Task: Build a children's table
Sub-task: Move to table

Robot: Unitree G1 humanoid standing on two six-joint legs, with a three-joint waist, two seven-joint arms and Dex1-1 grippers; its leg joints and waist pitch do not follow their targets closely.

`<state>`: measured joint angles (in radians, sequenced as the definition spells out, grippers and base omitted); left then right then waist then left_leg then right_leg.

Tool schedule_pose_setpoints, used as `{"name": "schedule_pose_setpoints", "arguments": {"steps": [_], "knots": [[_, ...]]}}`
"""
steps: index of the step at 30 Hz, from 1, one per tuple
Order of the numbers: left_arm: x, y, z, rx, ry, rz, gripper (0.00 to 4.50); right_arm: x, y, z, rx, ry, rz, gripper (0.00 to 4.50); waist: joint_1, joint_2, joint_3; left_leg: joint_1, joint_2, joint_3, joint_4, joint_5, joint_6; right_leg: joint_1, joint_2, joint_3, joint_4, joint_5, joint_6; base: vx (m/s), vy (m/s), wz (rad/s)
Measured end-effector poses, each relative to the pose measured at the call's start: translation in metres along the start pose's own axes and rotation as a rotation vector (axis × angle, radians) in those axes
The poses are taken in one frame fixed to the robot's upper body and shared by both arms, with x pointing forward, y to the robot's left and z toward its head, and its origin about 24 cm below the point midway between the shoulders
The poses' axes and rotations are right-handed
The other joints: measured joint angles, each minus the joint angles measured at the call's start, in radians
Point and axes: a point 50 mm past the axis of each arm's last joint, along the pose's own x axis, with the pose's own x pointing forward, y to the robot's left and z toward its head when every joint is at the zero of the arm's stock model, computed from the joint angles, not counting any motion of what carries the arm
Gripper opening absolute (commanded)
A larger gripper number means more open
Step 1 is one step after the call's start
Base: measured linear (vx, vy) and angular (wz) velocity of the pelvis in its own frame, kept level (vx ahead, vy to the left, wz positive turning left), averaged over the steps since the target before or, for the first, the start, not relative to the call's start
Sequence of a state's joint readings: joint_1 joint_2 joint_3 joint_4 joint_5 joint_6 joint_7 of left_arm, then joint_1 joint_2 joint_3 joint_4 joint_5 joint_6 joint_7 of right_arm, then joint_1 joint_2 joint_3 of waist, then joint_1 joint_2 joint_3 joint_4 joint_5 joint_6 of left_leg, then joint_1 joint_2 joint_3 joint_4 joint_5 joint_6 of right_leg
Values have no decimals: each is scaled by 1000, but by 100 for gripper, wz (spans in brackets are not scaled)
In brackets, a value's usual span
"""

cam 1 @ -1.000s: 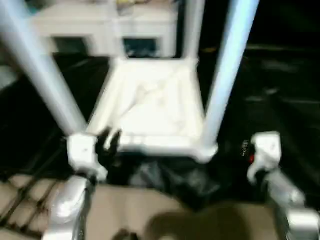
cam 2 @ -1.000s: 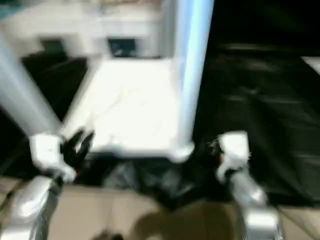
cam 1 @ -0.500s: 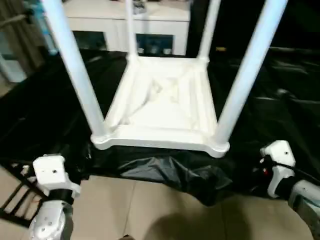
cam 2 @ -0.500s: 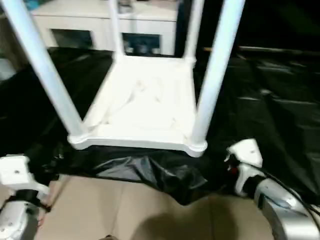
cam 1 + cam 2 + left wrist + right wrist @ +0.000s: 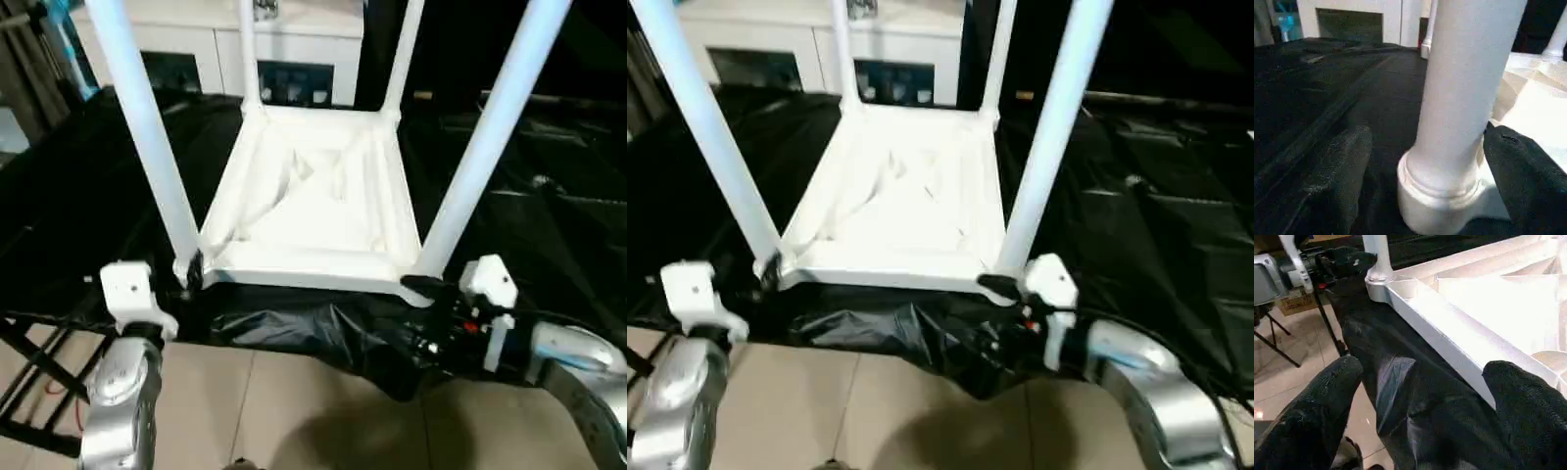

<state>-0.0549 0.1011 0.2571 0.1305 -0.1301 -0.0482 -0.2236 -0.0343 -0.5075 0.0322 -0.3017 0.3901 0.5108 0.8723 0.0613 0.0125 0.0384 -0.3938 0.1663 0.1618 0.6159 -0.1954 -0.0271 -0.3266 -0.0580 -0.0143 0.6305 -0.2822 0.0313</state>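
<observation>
- Tabletop (image 5: 313, 211) is seen lying upside down on a black sheet (image 5: 88, 196) over the work surface, ribbed underside up, with all four legs (image 5: 147, 137) standing in its corner sockets; a white cabinet (image 5: 284, 49) stands behind it.
- Assembly appears to be nearly finished, so the step in hand is judged to be seating the near legs firmly or taking hold of the table to turn it over.
- The left gripper (image 5: 1420, 166) is held wide, one finger on each side of the near left leg just above its socket (image 5: 1437, 200); nothing is clamped yet.
- The right gripper (image 5: 1420, 396) is also spread wide, poised at the near edge of the tabletop beside the near right corner, with no part held.
- The left fingers are best closed squarely on the leg, low down, where the tube is thickest.
- Any push should be directed straight down the leg's axis, so the socket is not levered sideways.
- Loose sheet bunched at the near edge could be snagged by the right fingers (image 5: 1528, 396) and should be kept out of the grip.
</observation>
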Motion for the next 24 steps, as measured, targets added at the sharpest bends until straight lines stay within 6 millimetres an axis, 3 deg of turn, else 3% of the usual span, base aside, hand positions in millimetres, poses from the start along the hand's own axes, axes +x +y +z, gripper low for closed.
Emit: {"name": "schedule_pose_setpoints", "arguments": {"steps": [4, 7, 12, 13, 17, 18, 22, 24], "knots": [[9, -3, 11, -30, -46, -37, 444, 9, -5, 1, -15, 14, 15, 450, 2, -21, -1, -3, 1, 4, 0, 3, 5, -5, -1, 0, 1, 1, 1, 0, 0, 0], [21, -7, 17, -48, -73, -62, 444, 24, -15, 1, -30, 25, -11, 450, 1, -31, 1, -3, 3, 6, 0, 2, 2, -5, -1, 0, 1, 4, 0, 0, 0, 0], [32, -11, 26, -43, -86, -96, 404, 47, -11, 0, 28, -10, 53, 450, 3, -31, 2, -2, 3, 8, 0, 2, 2, -6, -2, 0, 1, 6, 0, 0, 0, 0], [32, -10, 26, -41, -85, -96, 379, 51, -10, 0, 44, -18, 72, 450, 3, -31, 2, -2, 3, 8, 0, 2, 2, -6, -2, 0, 1, 6, 0, 0, 0, 0], [32, -9, 24, -30, -60, -104, 367, 64, -11, -5, 83, -21, 112, 450, 5, -29, 3, -3, 3, 8, 0, 3, 1, -6, -2, 0, 1, 6, 0, 0, 0, 0], [32, -9, 24, -26, -55, -105, 342, 67, -11, -5, 87, -25, 120, 450, 6, -29, 3, -3, 3, 8, 0, 3, 0, -6, -2, 0, 1, 6, 0, 0, 0, 0], [33, -10, 21, -21, -28, -117, 320, 76, -10, -1, 59, -28, 144, 450, 16, -29, 3, -3, 4, 8, 0, 4, -1, -6, -1, -1, 1, 6, 0, 0, 0, 0], [33, -11, 20, -24, -13, -120, 288, 78, -9, 2, 47, -37, 150, 450, 23, -29, 3, -2, 4, 8, 0, 4, -1, -6, -1, -1, 1, 6, 0, 0, 0, 0]]}}
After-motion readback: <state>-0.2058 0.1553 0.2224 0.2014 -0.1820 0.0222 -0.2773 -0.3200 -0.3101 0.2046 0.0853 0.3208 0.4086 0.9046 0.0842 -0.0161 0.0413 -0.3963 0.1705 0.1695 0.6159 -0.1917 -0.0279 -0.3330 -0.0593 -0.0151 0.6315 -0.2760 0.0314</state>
